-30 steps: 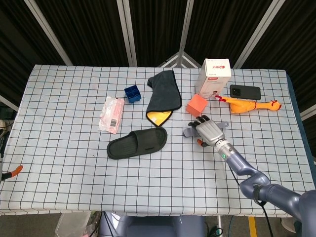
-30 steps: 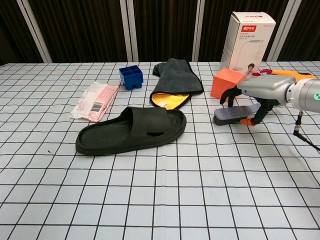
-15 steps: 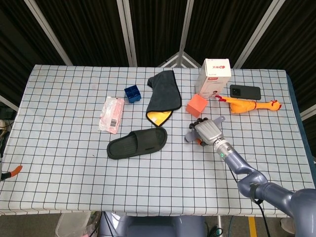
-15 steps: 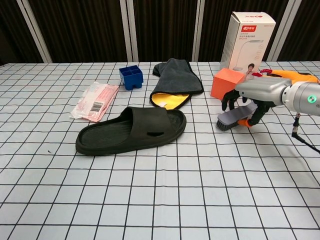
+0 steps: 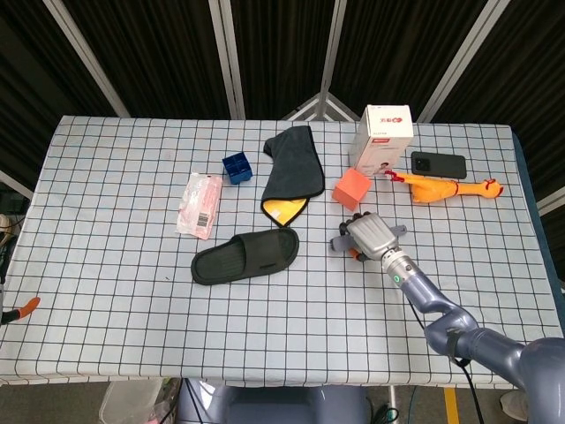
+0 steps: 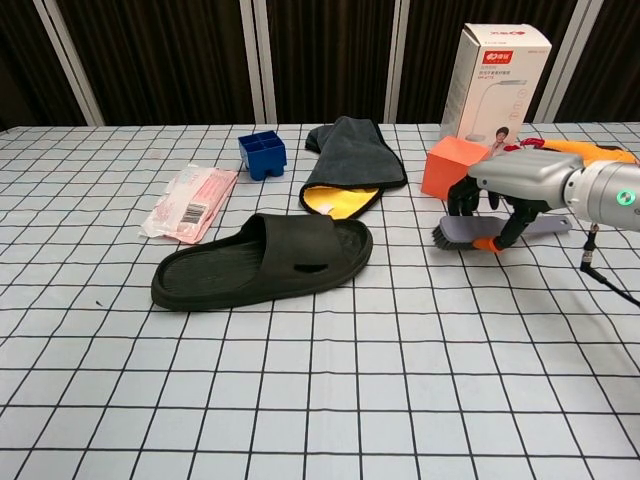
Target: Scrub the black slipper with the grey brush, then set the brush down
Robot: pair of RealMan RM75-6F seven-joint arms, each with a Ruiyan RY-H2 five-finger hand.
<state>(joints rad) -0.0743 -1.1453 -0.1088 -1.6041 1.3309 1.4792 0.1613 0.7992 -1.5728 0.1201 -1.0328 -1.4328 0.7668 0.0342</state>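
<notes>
While the right hand (image 6: 510, 190) is curled over the grey brush (image 6: 470, 232), its fingers (image 6: 462, 200) are wrapped down around the brush body, so the brush is gripped and seems to be lifted slightly off the desk (image 6: 320, 380), bristles downward, with the hand's orange thumb tip seen at its underside. In the head view the same hand (image 5: 371, 237) is seen just below the orange cube (image 5: 351, 187), with the brush (image 5: 340, 243) projecting from its left side. The black slipper (image 6: 262, 262) is laid flat on the checked cloth, well apart from the brush and to its left, sole down, with its toe end turned toward the hand. Behind the slipper a dark grey cloth (image 6: 350, 160) with a yellow lining is spread, and a small blue box (image 6: 262, 155) is placed beside it. A pink packet (image 6: 190, 203) bearing a barcode label is set further left. A white carton (image 6: 495, 80) printed with a desk lamp picture and a red logo is stood behind the cube; its small writing cannot be read. A black phone (image 5: 438, 164) and a yellow rubber chicken (image 5: 446, 188) are laid near the carton. The left hand is seen at the far left edge of the head view.
</notes>
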